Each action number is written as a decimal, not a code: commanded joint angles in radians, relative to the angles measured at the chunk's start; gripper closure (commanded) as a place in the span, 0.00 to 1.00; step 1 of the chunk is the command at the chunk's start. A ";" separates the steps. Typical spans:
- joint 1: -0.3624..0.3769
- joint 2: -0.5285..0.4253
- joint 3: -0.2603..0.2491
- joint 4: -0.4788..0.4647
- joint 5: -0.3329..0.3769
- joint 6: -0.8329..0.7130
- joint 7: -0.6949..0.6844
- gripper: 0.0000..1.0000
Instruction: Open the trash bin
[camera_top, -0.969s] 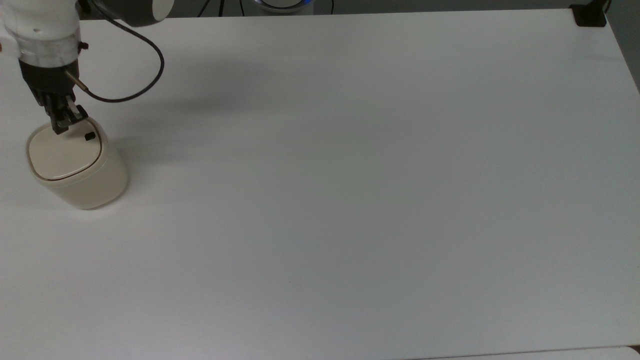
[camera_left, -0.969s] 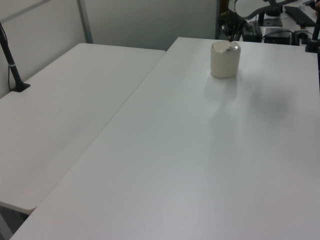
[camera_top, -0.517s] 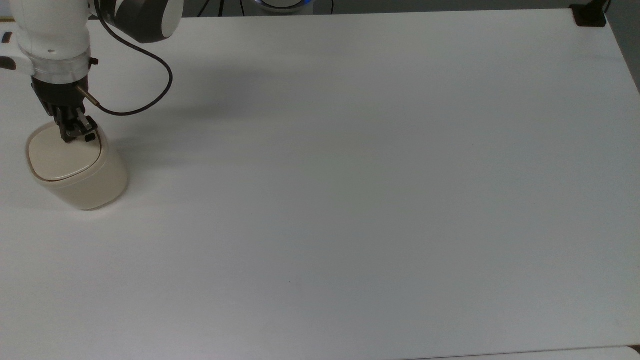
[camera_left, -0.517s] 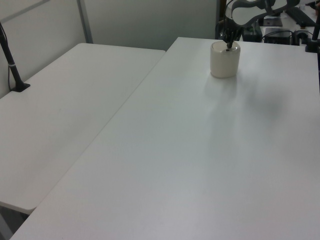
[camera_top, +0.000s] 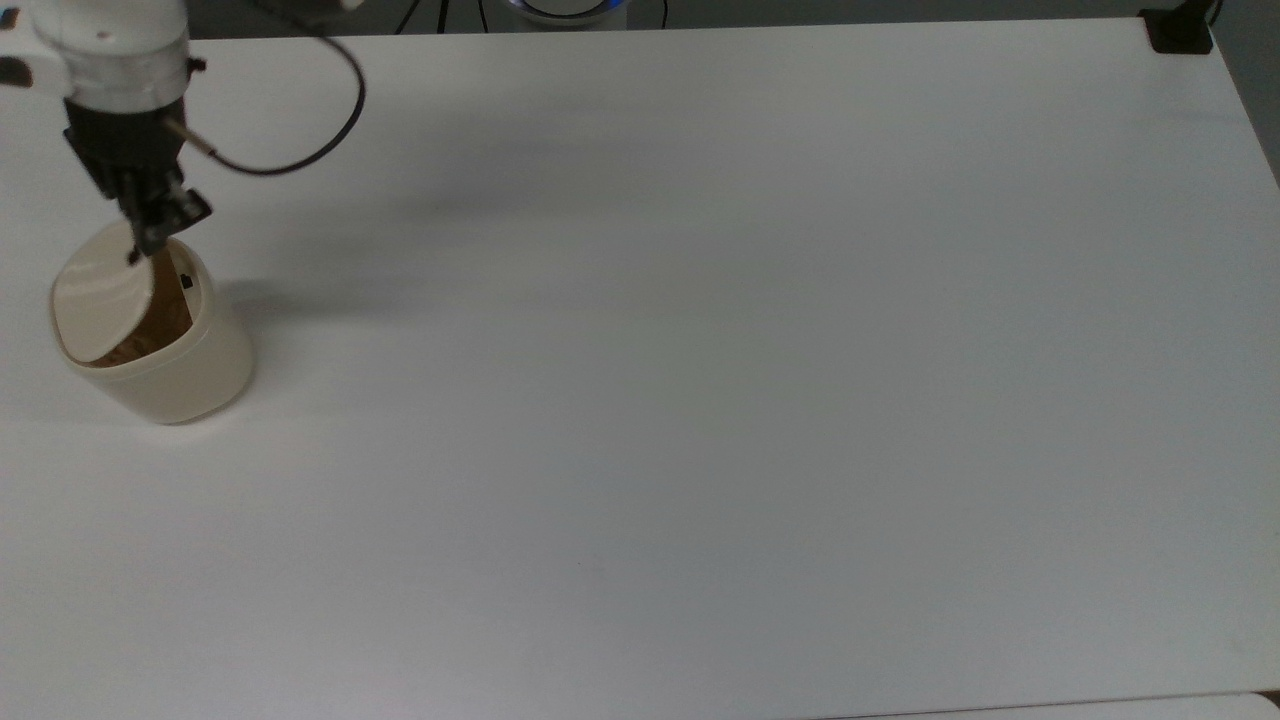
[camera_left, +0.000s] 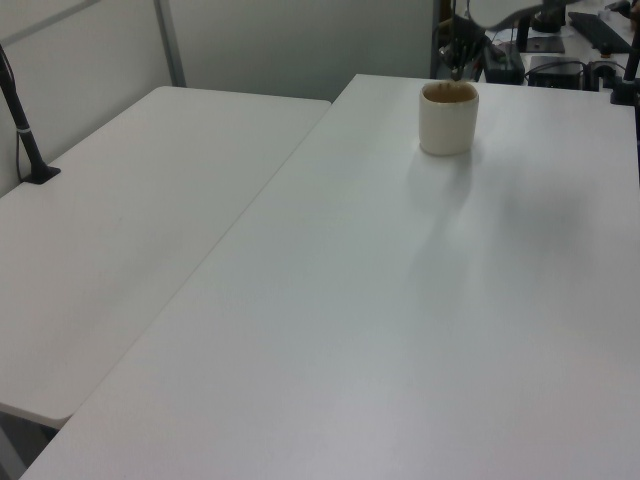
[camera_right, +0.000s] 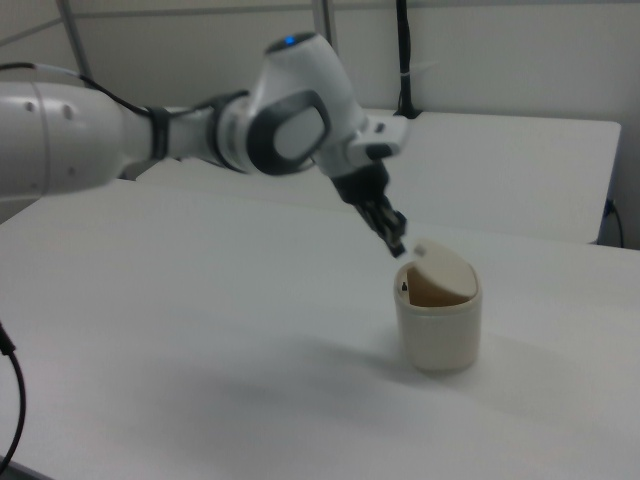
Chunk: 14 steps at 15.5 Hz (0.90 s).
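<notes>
The cream trash bin (camera_top: 170, 370) stands near the top view's left edge. Its flat lid (camera_top: 100, 297) is tilted up on its hinge, and the brown inside (camera_top: 168, 315) shows. A small black button (camera_top: 186, 282) sits on the rim. My gripper (camera_top: 150, 238) hangs just above the rim and the lid's raised edge, fingers together and holding nothing. In the right view the gripper (camera_right: 397, 243) is a little above the left of the bin (camera_right: 438, 335), beside the lifted lid (camera_right: 447, 272). The left view shows the bin (camera_left: 447, 122) with its top open.
The bin stands on a wide white table (camera_top: 700, 400). A black cable (camera_top: 300, 150) loops from my wrist over the table behind the bin. A second white table (camera_left: 130, 220) adjoins on the left view's left, and a black clamp (camera_top: 1180, 35) sits at the top view's far right corner.
My gripper went from the lid's edge onto the black button, then rose and drew back. The lid, flat and shut before, has sprung up and shows the brown inside.
</notes>
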 joint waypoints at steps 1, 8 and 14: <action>0.065 -0.162 0.070 -0.050 -0.010 -0.199 -0.104 0.98; 0.132 -0.300 0.219 -0.074 0.023 -0.473 -0.315 0.00; 0.167 -0.314 0.222 -0.067 0.094 -0.536 -0.318 0.00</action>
